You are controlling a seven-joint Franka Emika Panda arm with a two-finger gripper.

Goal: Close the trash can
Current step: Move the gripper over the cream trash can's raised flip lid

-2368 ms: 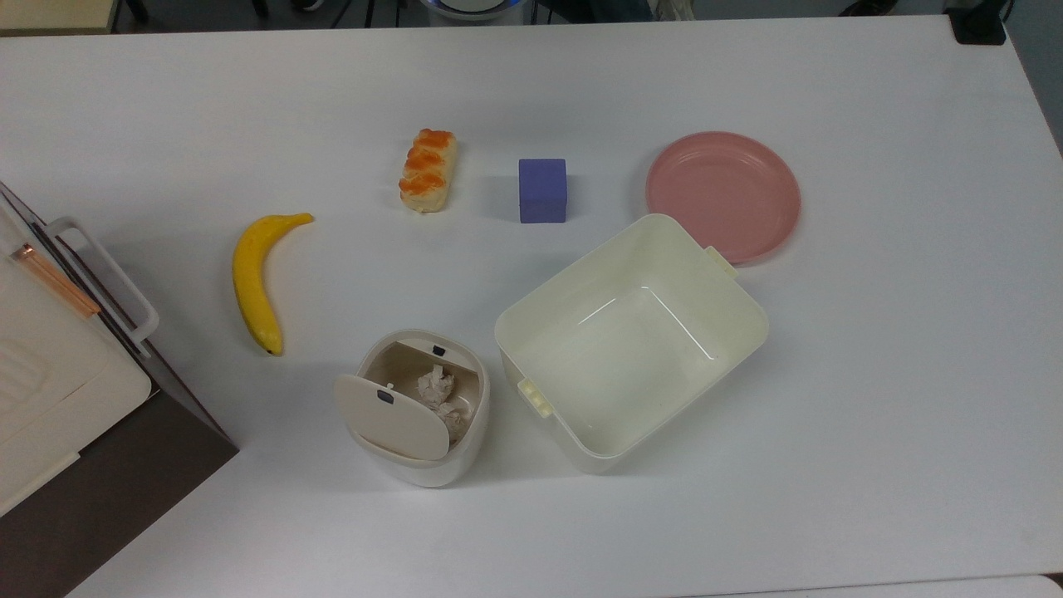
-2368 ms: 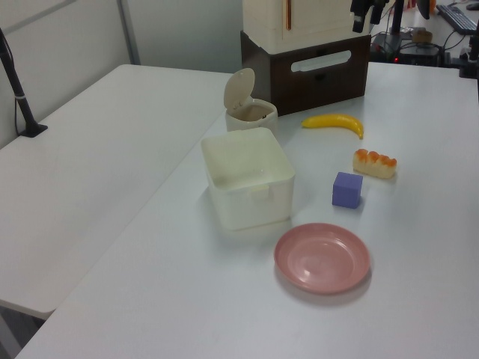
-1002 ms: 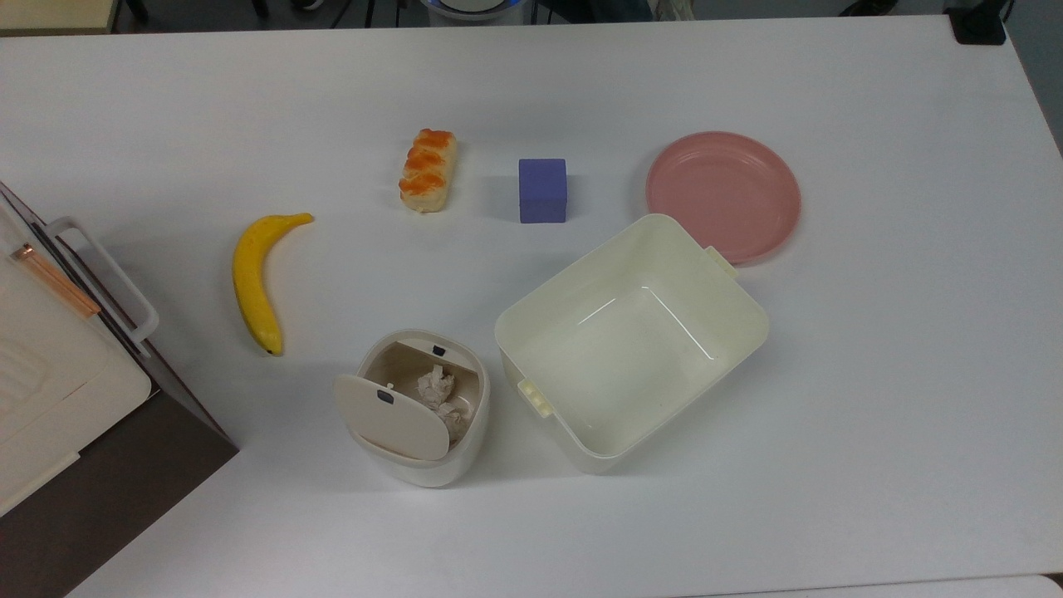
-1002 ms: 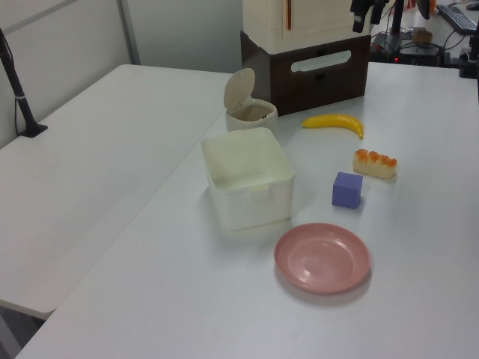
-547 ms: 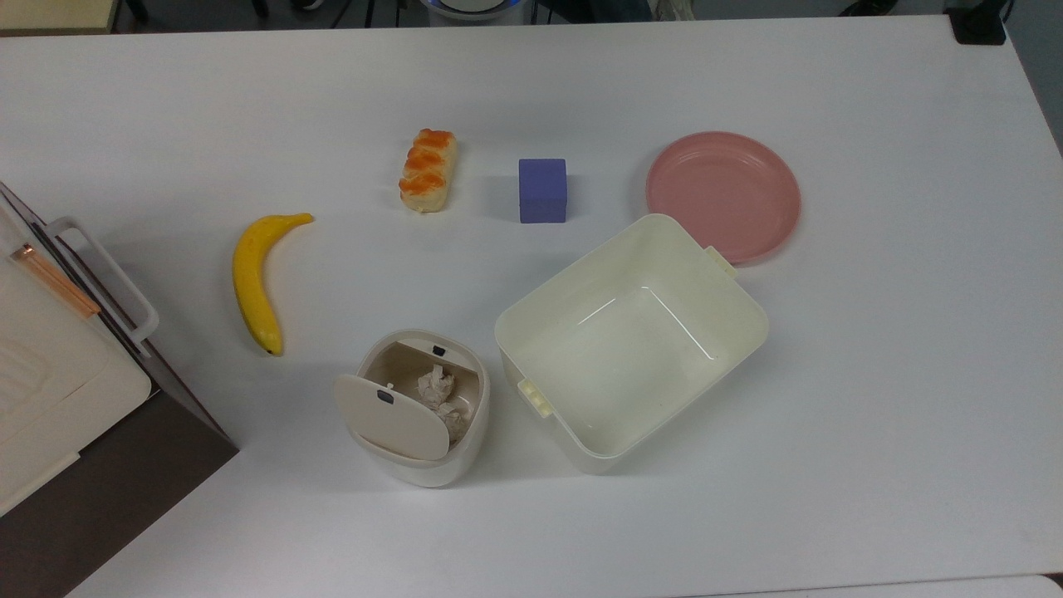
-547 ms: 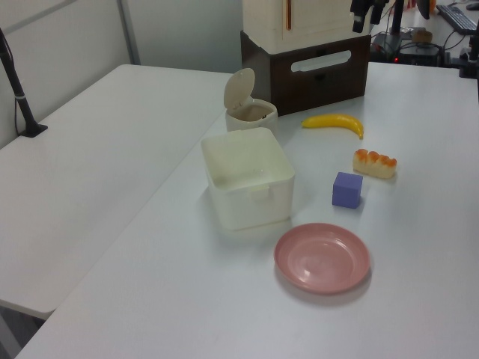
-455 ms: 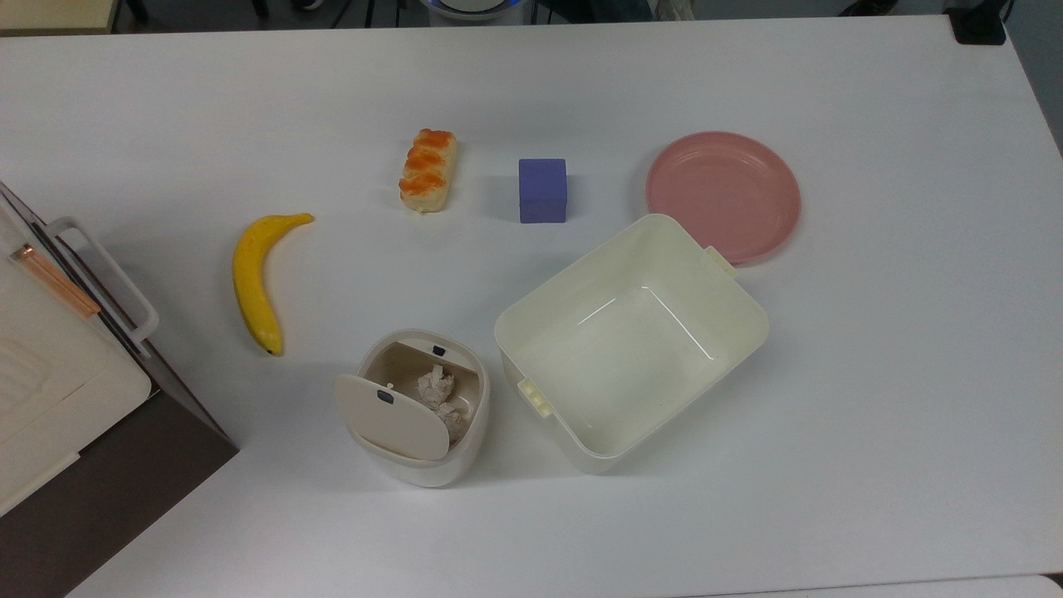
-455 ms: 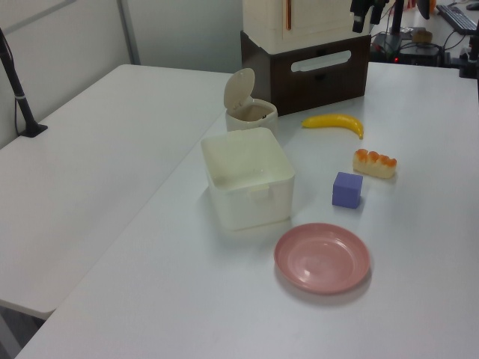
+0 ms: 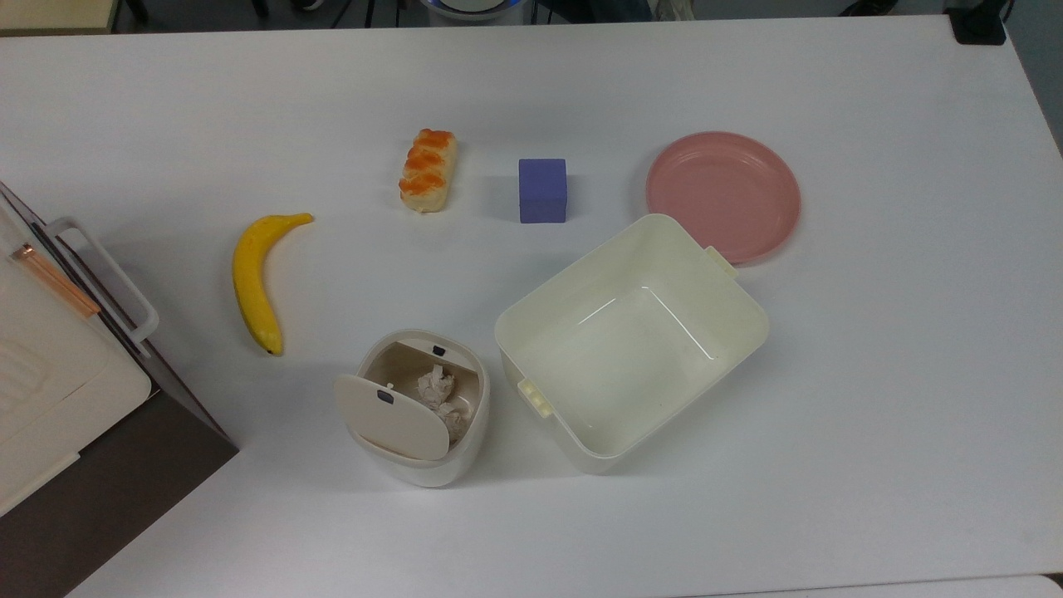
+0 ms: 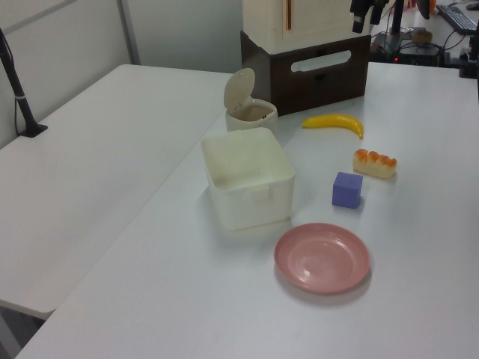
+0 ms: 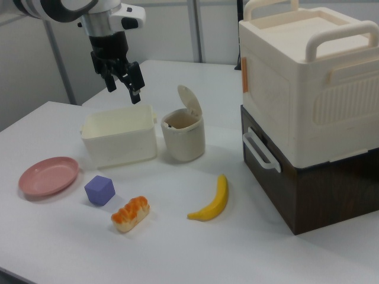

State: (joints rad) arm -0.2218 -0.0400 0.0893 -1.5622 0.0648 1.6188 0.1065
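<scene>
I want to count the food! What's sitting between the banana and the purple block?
In the top view, the orange-topped bread sits between the banana and the purple block.

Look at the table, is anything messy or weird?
Nothing is spilled or broken. The trash can has its lid standing open, with crumpled paper inside. The gripper hangs open high up, away from the tub.

Bright, even overhead light leaves soft shadows on the white table (image 9: 872, 415) (left view slightly hazy).
</scene>
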